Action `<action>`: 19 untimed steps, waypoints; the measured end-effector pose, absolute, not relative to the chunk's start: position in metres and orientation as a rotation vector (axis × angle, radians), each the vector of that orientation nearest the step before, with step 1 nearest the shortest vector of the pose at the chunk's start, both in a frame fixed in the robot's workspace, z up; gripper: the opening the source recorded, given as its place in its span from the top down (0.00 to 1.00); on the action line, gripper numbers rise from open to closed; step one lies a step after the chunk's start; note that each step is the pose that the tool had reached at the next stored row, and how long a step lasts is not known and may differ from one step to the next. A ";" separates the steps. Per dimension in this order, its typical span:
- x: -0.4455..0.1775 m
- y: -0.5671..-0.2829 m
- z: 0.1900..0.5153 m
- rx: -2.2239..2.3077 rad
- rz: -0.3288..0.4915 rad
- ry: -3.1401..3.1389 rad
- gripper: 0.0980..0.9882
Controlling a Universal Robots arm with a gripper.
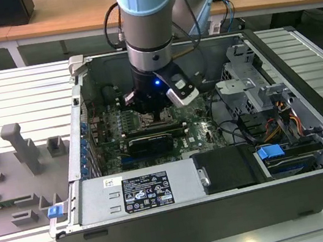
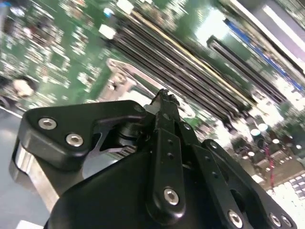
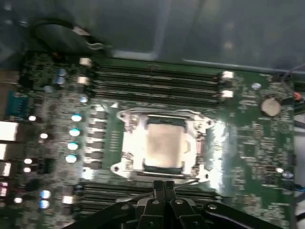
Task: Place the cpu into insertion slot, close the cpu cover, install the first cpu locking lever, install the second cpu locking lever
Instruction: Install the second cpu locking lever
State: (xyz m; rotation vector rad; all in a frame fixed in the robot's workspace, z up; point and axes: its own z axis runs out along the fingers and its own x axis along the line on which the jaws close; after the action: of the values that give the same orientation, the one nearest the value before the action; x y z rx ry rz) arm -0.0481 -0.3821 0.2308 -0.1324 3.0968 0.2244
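Gripper fingers pressed together, holding nothing, low over the socket edge. Cpu already sits in the slot, cover down around it. Lever step likely in hand; needs precise hooking of thin wire.

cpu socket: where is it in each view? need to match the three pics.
Exterior view: the socket sits on the motherboard directly under the arm's pincer, largely hidden by it.
First wrist view: socket at centre, cover framing the cpu, pincer at its edge.
Second wrist view: a strip of the socket shows just beyond the pincer.
Shared landmark: the long memory slots beside the socket.
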 end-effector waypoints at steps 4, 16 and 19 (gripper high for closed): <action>-0.054 -0.382 0.219 -0.137 0.233 3.096 0.99; -0.068 -0.402 0.213 -0.143 0.412 3.072 0.99; -0.072 -0.406 0.213 -0.143 0.428 3.069 0.99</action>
State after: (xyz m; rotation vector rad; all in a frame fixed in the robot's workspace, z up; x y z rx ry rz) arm -0.0719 -0.4065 0.2133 -0.1427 3.0687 0.4279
